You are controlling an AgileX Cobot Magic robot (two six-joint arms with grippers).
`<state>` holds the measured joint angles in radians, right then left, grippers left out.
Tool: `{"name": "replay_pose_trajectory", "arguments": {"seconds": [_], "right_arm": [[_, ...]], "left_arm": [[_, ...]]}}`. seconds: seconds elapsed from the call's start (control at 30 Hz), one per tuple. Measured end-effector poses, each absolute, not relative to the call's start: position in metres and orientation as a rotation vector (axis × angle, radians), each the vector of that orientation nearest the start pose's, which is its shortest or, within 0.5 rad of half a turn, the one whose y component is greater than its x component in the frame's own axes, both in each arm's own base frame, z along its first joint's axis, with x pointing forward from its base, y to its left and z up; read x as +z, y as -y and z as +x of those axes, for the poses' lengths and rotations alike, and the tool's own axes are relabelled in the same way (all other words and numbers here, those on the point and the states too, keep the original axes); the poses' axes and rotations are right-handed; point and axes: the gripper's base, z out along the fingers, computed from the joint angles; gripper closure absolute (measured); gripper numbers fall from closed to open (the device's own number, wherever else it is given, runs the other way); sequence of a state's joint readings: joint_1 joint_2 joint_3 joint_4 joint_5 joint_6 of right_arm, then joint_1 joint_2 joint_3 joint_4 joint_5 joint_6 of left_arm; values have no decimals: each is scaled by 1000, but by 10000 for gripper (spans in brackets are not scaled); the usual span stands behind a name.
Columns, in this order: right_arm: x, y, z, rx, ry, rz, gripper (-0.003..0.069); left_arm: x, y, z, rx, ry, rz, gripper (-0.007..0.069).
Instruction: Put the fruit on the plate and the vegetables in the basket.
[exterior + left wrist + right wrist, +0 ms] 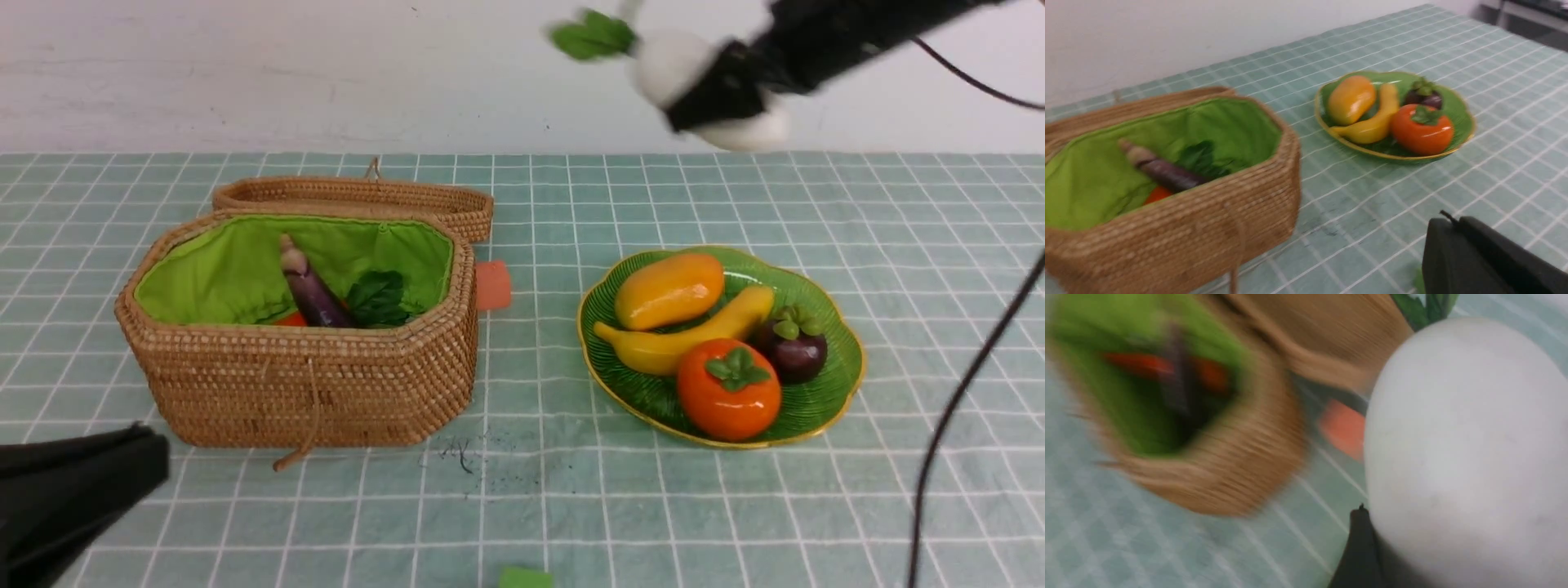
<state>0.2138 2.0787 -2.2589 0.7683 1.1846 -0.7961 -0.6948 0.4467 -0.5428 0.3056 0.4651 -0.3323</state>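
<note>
High above the table, my right gripper [718,90] is shut on the white radish [665,61], whose green leaves [592,34] point left. In the right wrist view the radish [1461,437] fills the frame beside one black finger [1361,547]. The open basket [310,351] holds the purple eggplant [314,298] and an orange carrot [290,320] with leaves. On the green plate [849,359] lie the mango [669,290], banana [678,343], persimmon [727,400] and mangosteen [792,351]. My left gripper [139,457] is in the air, shut and empty at the near left; its jaws [1447,222] are pressed together.
The basket's woven lid [359,196] lies open behind it. An orange block [492,286] sits just right of the basket's back corner. A small green block [525,578] lies at the table's front edge. A black cable [955,408] hangs at the right.
</note>
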Motion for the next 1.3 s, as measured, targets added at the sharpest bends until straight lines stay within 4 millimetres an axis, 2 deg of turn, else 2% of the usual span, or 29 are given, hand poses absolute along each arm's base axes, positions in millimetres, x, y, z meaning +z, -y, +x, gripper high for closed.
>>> {"name": "replay_pose_trajectory", "arguments": {"seconds": [0.03,0.07,0.1,0.2,0.23,0.27,0.3,0.4,0.47,0.5,0.53,0.57,0.6,0.67,0.77,0.83,0.87,0.9,0.93,0.97,1.0,1.07,1.13,1.2,1.23,1.3], "right_arm": [[395,-178,423,724,-1917,-1077,141],[395,-182,421,732,-1910,-1090,141],[398,-218,408,764,-1833,-1146,141],[390,-270,393,786,-1751,-1195,141],[381,-288,392,776,-1733,-1194,141],[378,-295,391,770,-1728,-1195,141],[359,-322,389,724,-1715,-1214,141],[334,-342,391,642,-1719,-1249,141],[305,-356,396,541,-1749,-1287,140],[302,-357,396,528,-1752,-1291,134],[296,-360,397,482,-1767,-1296,96],[294,-360,398,475,-1769,-1295,88],[293,-359,399,432,-1785,-1291,25],[301,-354,398,399,-1807,-1268,-10],[319,-345,391,381,-1846,-1248,-6],[360,-324,368,382,-1926,-1227,54],[363,-322,366,383,-1945,-1234,61],[388,-306,347,390,-2017,-1216,139],[394,-301,342,385,-2030,-1221,149],[416,-285,324,380,-2080,-1203,240],[424,-280,319,379,-2088,-1188,278],[445,-265,303,381,-2103,-1119,407],[457,-251,289,370,-2131,-1057,528],[459,-237,277,354,-2179,-999,616],[460,-228,268,342,-2206,-966,650],[459,-213,253,334,-2252,-916,673]], "left_arm": [[323,47,79,-392,-1809,443,621],[322,45,80,-370,-1813,441,621],[321,40,82,-334,-1840,378,621],[320,32,85,-292,-1867,251,621],[321,30,86,-281,-1863,216,621],[321,30,86,-286,-1863,195,621],[322,28,87,-288,-1857,158,621],[322,27,87,-287,-1852,147,621],[322,27,88,-278,-1849,155,621],[322,27,88,-274,-1848,159,621],[322,27,88,-267,-1847,167,621],[322,27,88,-265,-1845,171,621],[323,28,88,-263,-1840,180,621],[324,28,88,-268,-1831,190,620],[325,30,88,-281,-1814,200,620],[327,32,87,-308,-1786,216,620],[328,33,87,-314,-1780,219,620],[331,35,87,-340,-1749,236,620],[331,35,87,-344,-1745,238,620],[333,37,87,-367,-1720,250,620],[335,38,86,-385,-1703,257,620],[338,39,83,-437,-1672,255,620],[337,37,76,-495,-1642,240,620],[332,30,65,-551,-1605,215,627],[328,25,59,-574,-1585,202,634],[317,17,48,-600,-1548,185,637]]}}
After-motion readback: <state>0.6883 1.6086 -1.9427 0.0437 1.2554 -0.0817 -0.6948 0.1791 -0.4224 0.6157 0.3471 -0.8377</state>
